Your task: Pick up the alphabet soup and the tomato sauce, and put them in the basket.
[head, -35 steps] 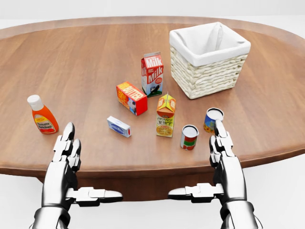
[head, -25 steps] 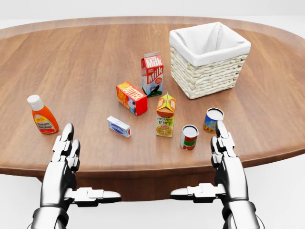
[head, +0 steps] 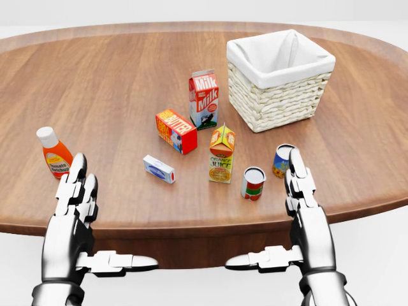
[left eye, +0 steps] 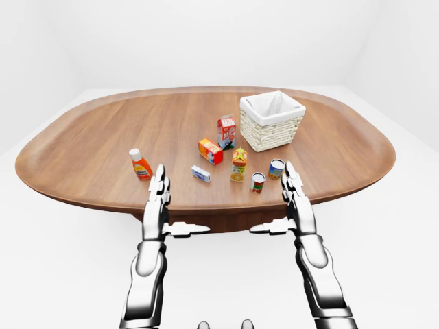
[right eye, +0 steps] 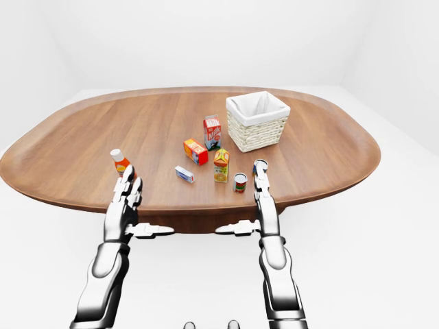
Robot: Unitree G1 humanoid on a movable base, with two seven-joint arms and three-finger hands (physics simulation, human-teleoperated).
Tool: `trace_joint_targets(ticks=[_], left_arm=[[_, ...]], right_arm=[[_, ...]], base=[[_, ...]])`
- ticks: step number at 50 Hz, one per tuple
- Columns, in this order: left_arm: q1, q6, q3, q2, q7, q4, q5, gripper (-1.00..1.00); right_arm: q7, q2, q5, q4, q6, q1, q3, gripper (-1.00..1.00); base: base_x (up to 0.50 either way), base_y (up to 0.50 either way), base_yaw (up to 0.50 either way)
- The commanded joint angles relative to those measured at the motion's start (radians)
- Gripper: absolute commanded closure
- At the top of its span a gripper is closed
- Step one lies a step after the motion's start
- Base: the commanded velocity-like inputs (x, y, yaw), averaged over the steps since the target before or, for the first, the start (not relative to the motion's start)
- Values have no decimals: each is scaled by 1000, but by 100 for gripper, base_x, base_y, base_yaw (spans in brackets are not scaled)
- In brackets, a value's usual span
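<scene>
Two cans stand near the table's lower right edge in the head view. The blue and yellow alphabet soup can (head: 282, 159) is partly covered by the fingertips (head: 297, 167) of my right hand (head: 285, 220). The red and green tomato sauce can (head: 253, 183) stands just left of that hand, apart from it. The white-lined wicker basket (head: 274, 105) sits at the upper right and holds nothing I can see. My left hand (head: 89, 223) hovers at the lower left, away from both cans. Both hands are open, fingers straight and thumbs pointing inward.
An orange bottle with a white cap (head: 55, 155) stands just left of my left fingertips. A milk carton (head: 204, 99), a butter box (head: 176, 131), an orange juice carton (head: 221, 153) and a small white-blue box (head: 159, 169) stand mid-table. The oval wooden table (head: 115, 83) ends beneath my wrists.
My left hand has shifted left, toward the orange bottle. My right hand has edged up, so its fingertips now overlap the alphabet soup can. No object has moved.
</scene>
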Motion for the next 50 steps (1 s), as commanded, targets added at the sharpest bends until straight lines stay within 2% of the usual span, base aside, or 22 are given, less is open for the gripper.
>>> trace_joint_targets(ticks=[1,20,42,50], left_arm=[[30,0,2,-4,7,-75,-2,-100],[59,0,5,-10,27,-178,-12,-100],[65,0,-1,-9,15,-193,-10,-100],[65,0,-1,-10,16,-198,-12,-100]], right_arm=[[-3,3,-37,-50,0,17,8,-100],[-12,6,-54,-147,0,46,11,-100],[-18,6,-74,-166,0,57,16,-100],[-18,6,-71,-161,0,56,13,-100]], base=[[0,0,0],[0,0,0],[0,0,0],[18,0,0]])
